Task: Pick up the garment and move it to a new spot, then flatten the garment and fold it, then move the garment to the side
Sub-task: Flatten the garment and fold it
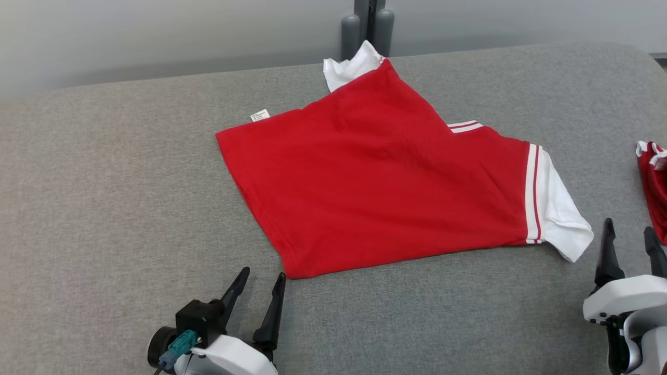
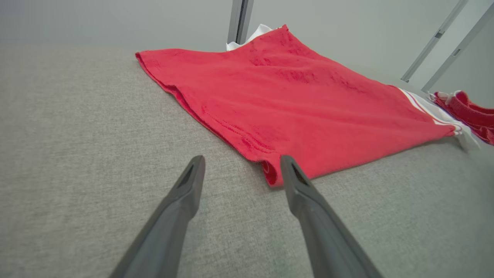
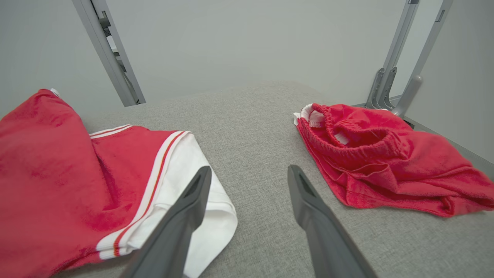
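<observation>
The grey table (image 1: 104,208) carries the red shirt (image 1: 375,187) spread fairly flat across its middle, one white sleeve (image 1: 560,219) pointing toward the robot's right and the other at the far edge. Red shorts (image 1: 654,182) lie crumpled, apart from it, at the right edge. The right gripper (image 1: 628,225) stands wide and empty between sleeve and shorts, the left gripper (image 1: 263,273) is likewise wide and empty with one fingertip just beside the shirt's near hem corner, and a small label (image 1: 259,115) pokes out at the far-left hem.
</observation>
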Available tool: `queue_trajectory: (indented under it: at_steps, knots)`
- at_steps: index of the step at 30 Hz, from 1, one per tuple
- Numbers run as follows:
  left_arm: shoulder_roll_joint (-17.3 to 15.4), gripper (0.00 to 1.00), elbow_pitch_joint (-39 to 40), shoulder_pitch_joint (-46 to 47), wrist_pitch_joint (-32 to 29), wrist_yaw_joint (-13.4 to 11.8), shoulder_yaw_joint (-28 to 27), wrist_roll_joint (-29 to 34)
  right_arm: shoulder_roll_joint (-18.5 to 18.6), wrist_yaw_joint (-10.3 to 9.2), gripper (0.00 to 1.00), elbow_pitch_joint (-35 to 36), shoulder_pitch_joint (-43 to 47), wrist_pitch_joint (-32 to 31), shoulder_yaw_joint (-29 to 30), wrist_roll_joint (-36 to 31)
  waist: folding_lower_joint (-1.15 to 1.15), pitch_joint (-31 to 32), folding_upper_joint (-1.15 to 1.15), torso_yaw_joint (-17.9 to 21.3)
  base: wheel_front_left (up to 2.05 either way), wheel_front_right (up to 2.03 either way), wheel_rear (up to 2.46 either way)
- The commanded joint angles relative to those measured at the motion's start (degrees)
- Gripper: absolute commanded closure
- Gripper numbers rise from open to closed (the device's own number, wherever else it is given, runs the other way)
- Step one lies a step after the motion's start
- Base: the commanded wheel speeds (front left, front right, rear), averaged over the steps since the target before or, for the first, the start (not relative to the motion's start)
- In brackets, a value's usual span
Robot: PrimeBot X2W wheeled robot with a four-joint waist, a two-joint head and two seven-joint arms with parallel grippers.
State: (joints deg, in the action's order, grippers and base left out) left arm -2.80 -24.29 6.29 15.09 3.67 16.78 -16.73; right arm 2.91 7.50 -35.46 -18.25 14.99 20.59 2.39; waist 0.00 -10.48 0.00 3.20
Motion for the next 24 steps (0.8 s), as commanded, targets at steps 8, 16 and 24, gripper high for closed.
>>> queue_trajectory:
  at_steps: [8, 16, 24]
  knots:
    - [-0.24, 0.0, -6.48, 4.39, 0.1, 2.85, 4.03, -6.72, 0.15, -0.01, 0.0, 2.71, 0.24, 0.26, -4.26, 1.72, 0.0, -2.2, 0.0, 3.23, 0.0, 0.0, 0.0]
    - [-0.17, 0.22, -5.87, 6.19, 0.05, 3.82, 5.07, -9.72, 0.13, -0.02, 0.0, 3.09, 0.09, 0.26, -5.5, 2.4, 0.0, -2.93, 0.0, 3.94, 0.0, 0.0, 0.0]
    - [-0.28, 1.0, -0.57, 7.12, 0.07, 3.78, 5.61, -8.88, 0.15, -0.02, 0.0, 2.75, 0.23, 0.26, -5.1, 2.62, 0.0, -2.88, 0.0, 2.62, 0.0, 0.0, 0.0]
